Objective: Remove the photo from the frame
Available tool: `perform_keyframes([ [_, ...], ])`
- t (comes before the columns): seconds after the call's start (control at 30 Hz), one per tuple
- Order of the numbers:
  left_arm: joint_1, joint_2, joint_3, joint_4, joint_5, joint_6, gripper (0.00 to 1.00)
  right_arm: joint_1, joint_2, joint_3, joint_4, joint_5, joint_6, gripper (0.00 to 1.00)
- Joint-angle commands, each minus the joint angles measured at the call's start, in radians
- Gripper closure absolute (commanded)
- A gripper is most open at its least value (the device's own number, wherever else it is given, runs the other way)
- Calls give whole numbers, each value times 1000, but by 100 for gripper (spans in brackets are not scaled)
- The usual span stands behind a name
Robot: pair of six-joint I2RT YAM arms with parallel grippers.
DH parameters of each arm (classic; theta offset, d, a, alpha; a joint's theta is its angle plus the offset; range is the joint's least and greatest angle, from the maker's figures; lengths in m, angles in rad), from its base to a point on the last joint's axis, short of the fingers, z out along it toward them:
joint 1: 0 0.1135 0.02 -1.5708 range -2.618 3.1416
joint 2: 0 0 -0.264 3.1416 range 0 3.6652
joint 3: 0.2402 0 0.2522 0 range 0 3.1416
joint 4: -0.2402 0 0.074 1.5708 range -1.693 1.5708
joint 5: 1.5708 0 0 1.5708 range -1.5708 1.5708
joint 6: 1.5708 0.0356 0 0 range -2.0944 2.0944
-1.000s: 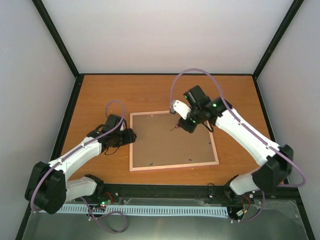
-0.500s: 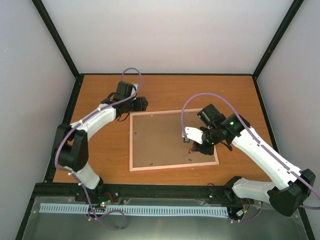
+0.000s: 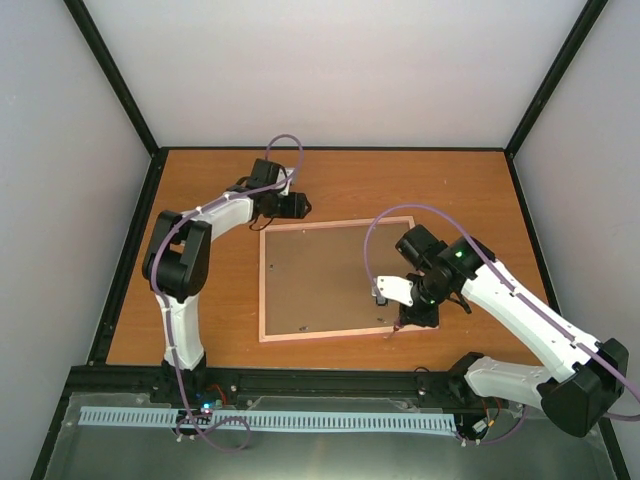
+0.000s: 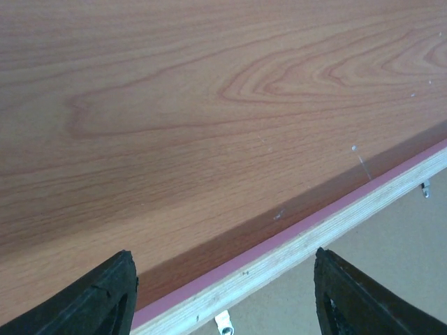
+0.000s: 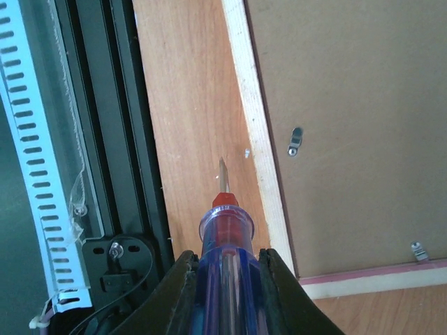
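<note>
Right tool (image 3: pixel 408 318): jaws closed tight on the handle of a screwdriver (image 5: pixel 224 227), which has a clear blue grip, a red collar and a thin metal blade. From above, it sits at the 5 o'clock corner of the frame (image 3: pixel 320 275). Wrist view: the blade tip is over bare table (image 5: pixel 185 105), just outside the frame's pale wood rim. Whether the tip touches the table cannot be told.

Left tool (image 4: pixel 222 279): jaws wide apart, nothing between them. From above, it is at the frame's 11 o'clock corner, just past the far edge. Wrist view: the two black fingers (image 4: pixel 98 300) straddle the frame's edge, one on the table side, the other over the back board. Contact with either cannot be told.

Frame: lies flat, back up, about mid-table, a little toward 4 o'clock. Brown board faces up, with a pale wood rim around it and a thin pink border outside that. Small metal clips (image 5: pixel 296 141) sit on the board near the rim: two show by the right tool, two by the left.

Photo: not visible from this side; place cannot be told.

Black rail (image 5: pixel 105 105) and white slotted duct (image 5: pixel 45 174) run along the table's 6 o'clock edge, near the right tool.
</note>
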Motion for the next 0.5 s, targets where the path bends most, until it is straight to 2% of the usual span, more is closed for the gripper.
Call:
perform_keyframes([
  [0.0,2,55,62,-8,68,43,31,2,-7,-17,-29,27,-6,97],
  [0.47,0,69,-6,-23,66,73,30,-1,-58,-88,86,223,63,97],
])
